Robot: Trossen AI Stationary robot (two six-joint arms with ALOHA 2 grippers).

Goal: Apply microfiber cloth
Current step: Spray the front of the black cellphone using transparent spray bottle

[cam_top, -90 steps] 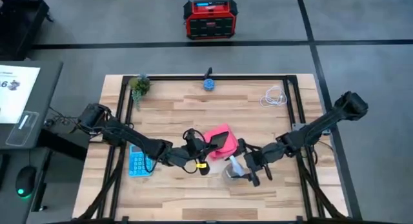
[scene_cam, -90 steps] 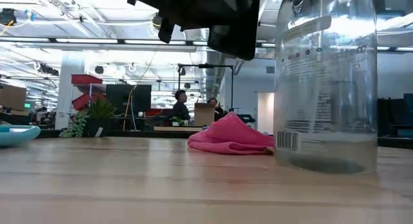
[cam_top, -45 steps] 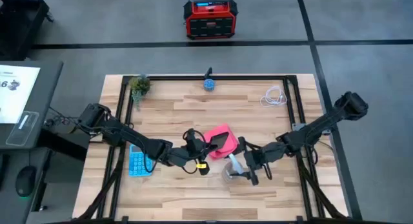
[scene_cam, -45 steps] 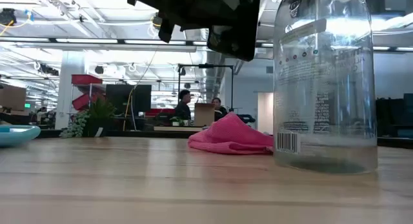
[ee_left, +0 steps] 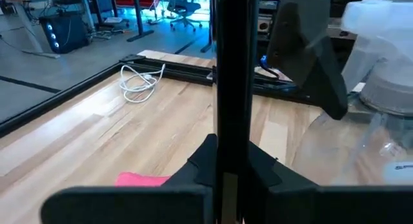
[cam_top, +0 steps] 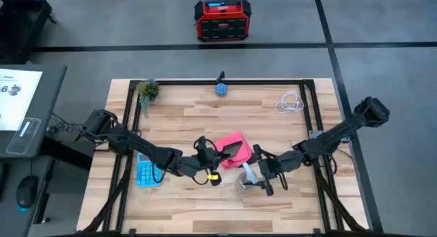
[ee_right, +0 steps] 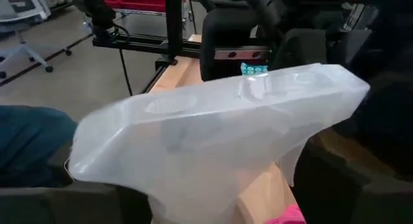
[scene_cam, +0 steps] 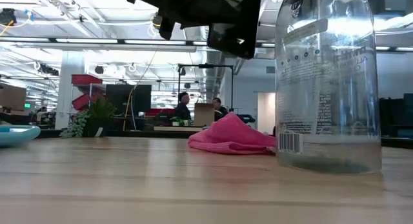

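paper sheet [cam_top: 17, 93]: "6" | bottle [scene_cam: 326, 82]: barcode, label text unreadable

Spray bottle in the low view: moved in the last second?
Yes, slightly. The spray bottle has edged rightward, away from the microfiber cloth, which stayed put; its barcode label has shifted too.

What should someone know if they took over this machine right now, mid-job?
Left pincer: shut on the black flat phone, held up off the wooden table, just over the cloth.
Right pincer: shut on the head of the clear plastic spray bottle, which stands upright on the table.
The pink-red microfiber cloth lies crumpled mid-table; neither pincer holds it.
Done: phone and bottle are in hand.
Left: probably free a pincer, pick up the cloth and wipe the phone. No wiping is under way.
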